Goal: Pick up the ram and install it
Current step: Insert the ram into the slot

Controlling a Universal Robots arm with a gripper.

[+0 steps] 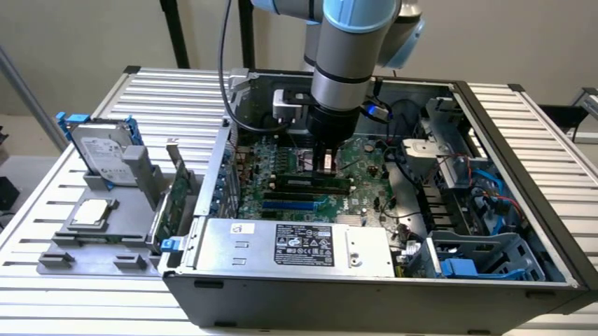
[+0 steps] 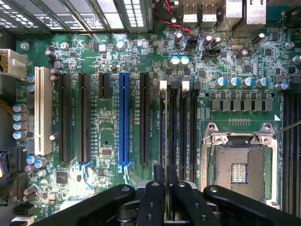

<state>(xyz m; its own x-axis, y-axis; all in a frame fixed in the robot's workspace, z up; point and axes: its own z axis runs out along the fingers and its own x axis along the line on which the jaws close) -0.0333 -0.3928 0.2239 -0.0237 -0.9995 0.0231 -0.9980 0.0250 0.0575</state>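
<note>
Green ram point(image 2: 165, 141) clamped edge-on in the gripper point(image 2: 165, 176) over the motherboard point(image 2: 113, 155).
Black fingers point(image 2: 159, 175) pinch the thin stick, which runs along the first memory slot point(image 2: 163, 117) beside the blue slot point(image 2: 124, 120); whether it is seated, I cannot tell. In the exterior view the arm point(image 1: 344, 63) reaches straight down into the open case point(image 1: 523, 182), the gripper point(image 1: 327, 166) just above the board.

Single arm point(image 1: 338, 49) held vertically, wrist straight down. The pincer point(image 2: 165, 181) points downward, its dark fingers point(image 2: 153, 202) drawn close together and clamped on a thin stick held edge-on.
</note>
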